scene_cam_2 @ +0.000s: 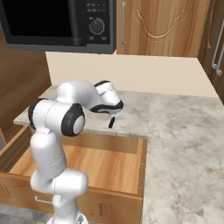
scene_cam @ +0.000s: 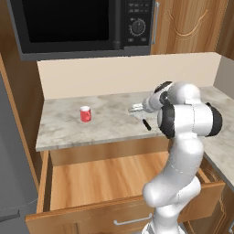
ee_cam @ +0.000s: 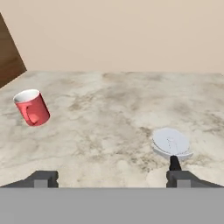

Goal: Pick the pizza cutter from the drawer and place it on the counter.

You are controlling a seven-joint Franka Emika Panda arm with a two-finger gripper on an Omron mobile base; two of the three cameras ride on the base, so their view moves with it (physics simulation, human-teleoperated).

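Since the pizza cutter (ee_cam: 171, 143) lies flat on the counter (ee_cam: 109, 113), well apart from the red cup (ee_cam: 31, 107), the gripper (ee_cam: 112, 178) stands wide open and holds nothing, so it should lift straight up without bumping the wheel.

A pizza cutter (ee_cam: 171, 144) lies flat on a marbled counter (ee_cam: 113, 118), its black handle beside one of two widely spread gripper (ee_cam: 113, 178) fingertips. A red cup (ee_cam: 32, 107) stands well apart, near a cream wall (ee_cam: 122, 35).
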